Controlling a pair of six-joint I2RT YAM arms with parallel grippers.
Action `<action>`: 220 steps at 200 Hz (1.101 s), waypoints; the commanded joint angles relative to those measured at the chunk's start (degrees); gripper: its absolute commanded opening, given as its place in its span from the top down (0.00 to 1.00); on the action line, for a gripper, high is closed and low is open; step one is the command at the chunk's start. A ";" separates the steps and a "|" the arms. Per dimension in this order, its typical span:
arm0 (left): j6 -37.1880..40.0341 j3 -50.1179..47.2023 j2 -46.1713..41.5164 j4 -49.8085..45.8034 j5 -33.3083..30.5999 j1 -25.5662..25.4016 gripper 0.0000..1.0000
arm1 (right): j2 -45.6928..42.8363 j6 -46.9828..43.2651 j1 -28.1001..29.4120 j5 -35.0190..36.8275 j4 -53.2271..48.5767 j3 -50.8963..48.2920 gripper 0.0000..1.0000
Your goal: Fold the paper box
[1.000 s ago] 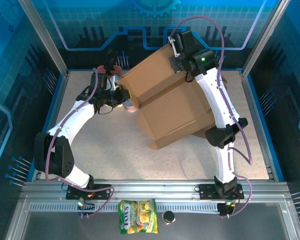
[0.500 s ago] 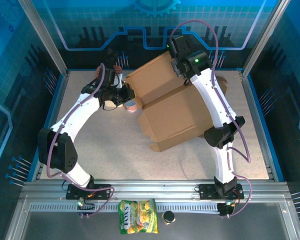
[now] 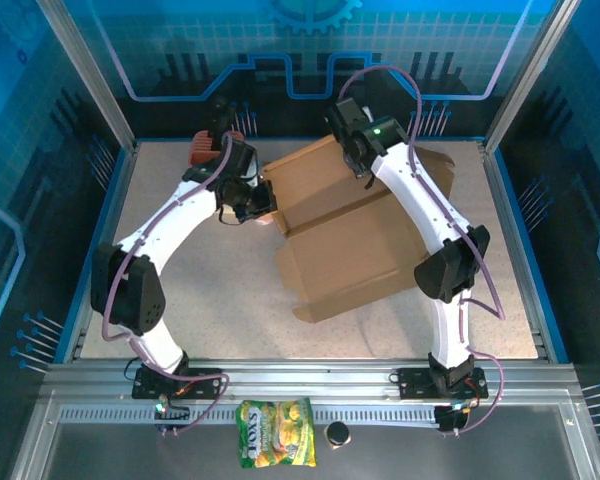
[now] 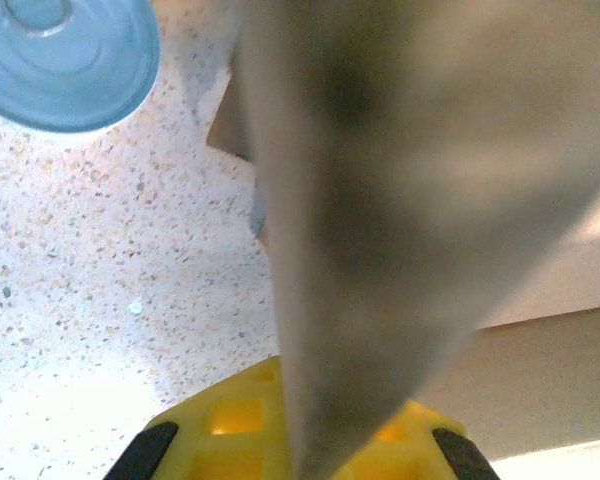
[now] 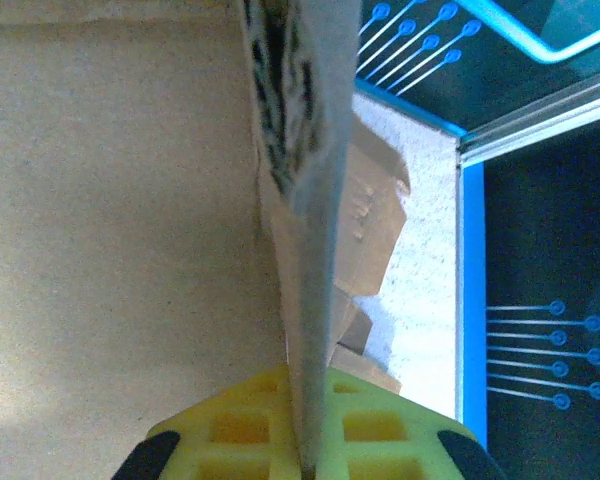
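Note:
The brown paper box [image 3: 350,240] lies partly flattened in the middle of the table, its flaps spread out. My left gripper [image 3: 262,200] is shut on the box's left flap edge. In the left wrist view that blurred cardboard [image 4: 410,150] runs up from between the yellow jaws of the gripper [image 4: 310,440]. My right gripper [image 3: 352,150] is shut on the box's far upper edge. The right wrist view has a thin cardboard edge [image 5: 300,150] clamped in the gripper [image 5: 310,430], with a broad panel [image 5: 110,200] to its left.
A can with a round blue lid [image 4: 65,60] stands on the speckled table by the box's left flap. A reddish-brown object [image 3: 202,148] sits at the back left. A yellow-green snack bag [image 3: 276,432] and a small dark cap [image 3: 337,433] rest on the front metal shelf. Blue walls enclose the table.
The raised part of the box has come down and lies flatter. The right gripper moved lower with its edge. The left gripper shifted right with the flap.

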 commanded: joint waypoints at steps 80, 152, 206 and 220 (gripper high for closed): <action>-4.30 4.38 11.79 0.78 -7.13 -7.51 0.99 | -12.66 4.33 -5.07 -9.77 9.01 -30.62 1.00; -3.94 4.10 16.96 2.08 -9.08 -9.24 0.87 | -13.68 4.92 -5.32 -9.60 10.92 -35.32 1.00; -2.34 4.92 18.94 1.56 -10.90 -9.34 0.84 | -12.81 6.50 -5.54 -9.37 10.84 -35.36 1.00; -2.00 5.51 19.54 1.31 -11.08 -9.45 0.83 | -12.58 6.84 -5.50 -9.50 10.84 -35.34 1.00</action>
